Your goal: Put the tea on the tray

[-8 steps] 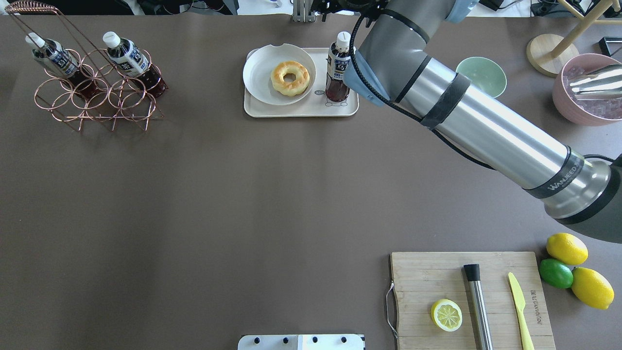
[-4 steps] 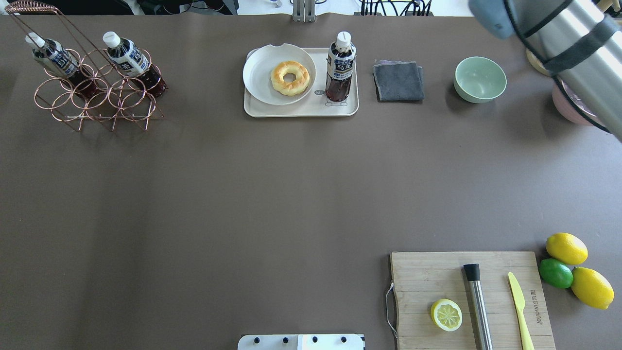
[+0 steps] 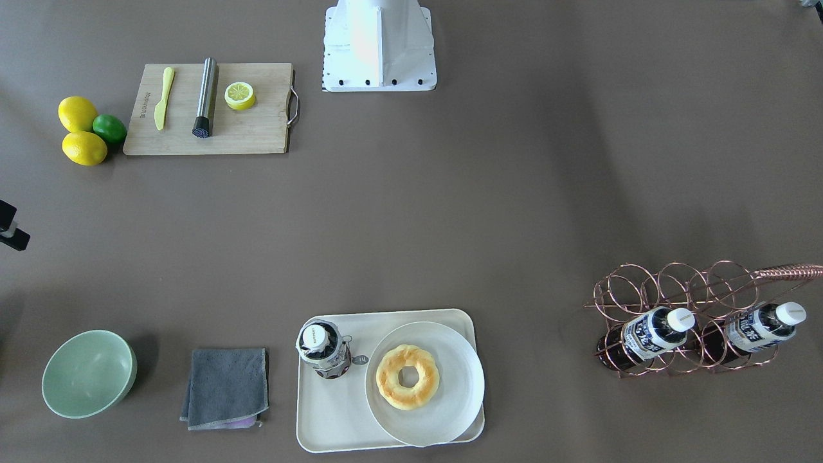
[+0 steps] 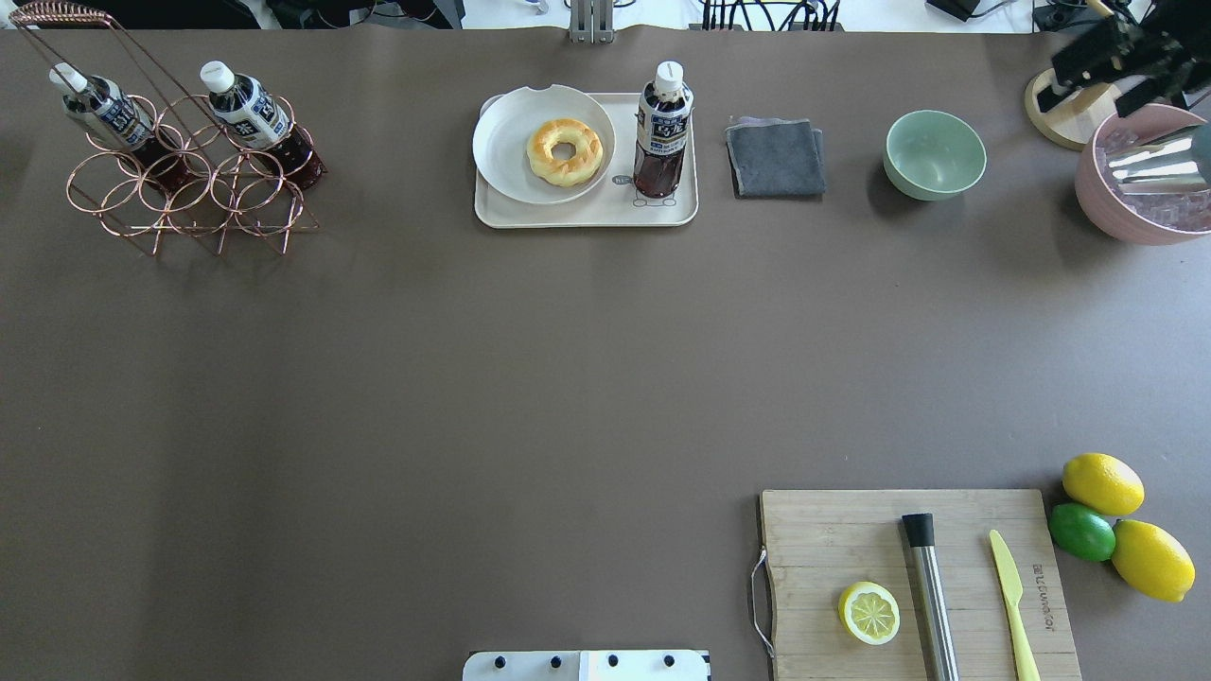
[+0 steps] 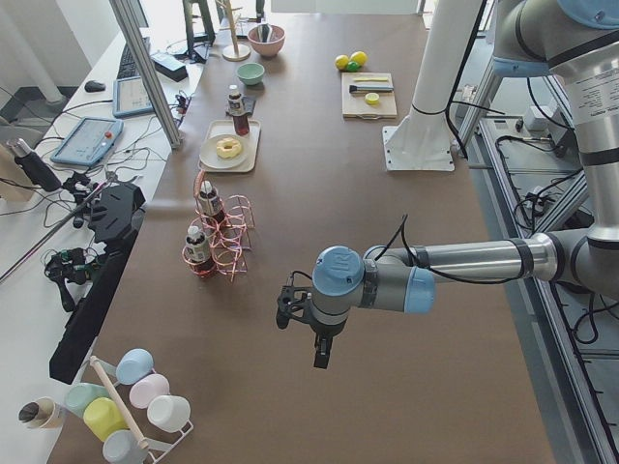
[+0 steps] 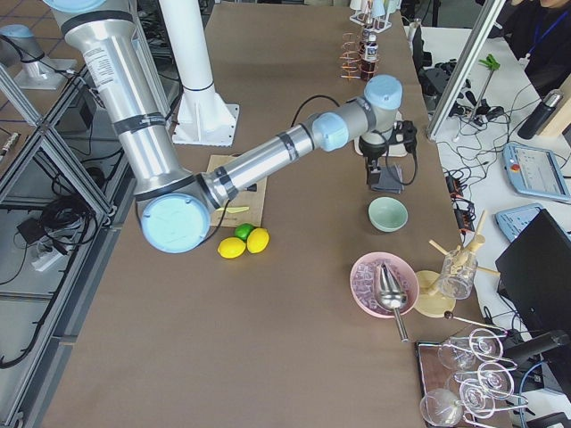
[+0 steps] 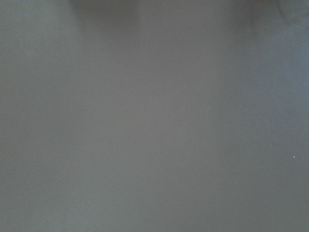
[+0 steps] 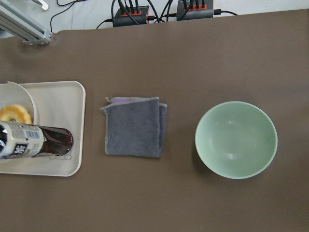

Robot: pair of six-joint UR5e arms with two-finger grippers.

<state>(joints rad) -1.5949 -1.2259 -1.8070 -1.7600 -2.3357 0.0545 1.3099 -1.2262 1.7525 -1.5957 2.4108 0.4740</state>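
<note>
The tea bottle (image 4: 662, 132) stands upright on the right part of the cream tray (image 4: 587, 213), with nothing holding it. It also shows in the front view (image 3: 325, 347) on the tray (image 3: 334, 424), and in the right wrist view (image 8: 34, 142). My right gripper (image 4: 1121, 66) hangs high at the far right, well away from the tray. Its fingers look apart and empty. My left gripper (image 5: 319, 350) shows only in the left side view, over bare table. It is empty, but I cannot tell whether it is open or closed. Two like bottles (image 4: 104, 109) (image 4: 251, 109) sit in a copper wire rack (image 4: 189, 189).
A white plate (image 4: 501, 142) with a doughnut (image 4: 565, 151) fills the tray's left. A grey cloth (image 4: 776, 156), a green bowl (image 4: 935, 153) and a pink ice bowl (image 4: 1135, 180) lie to the right. A cutting board (image 4: 833, 539) and lemons (image 4: 1102, 482) are at the near right.
My right arm has swung away from the tray to the far right, uncovering the cloth and bowl. The tea bottle has stayed upright on the tray.
</note>
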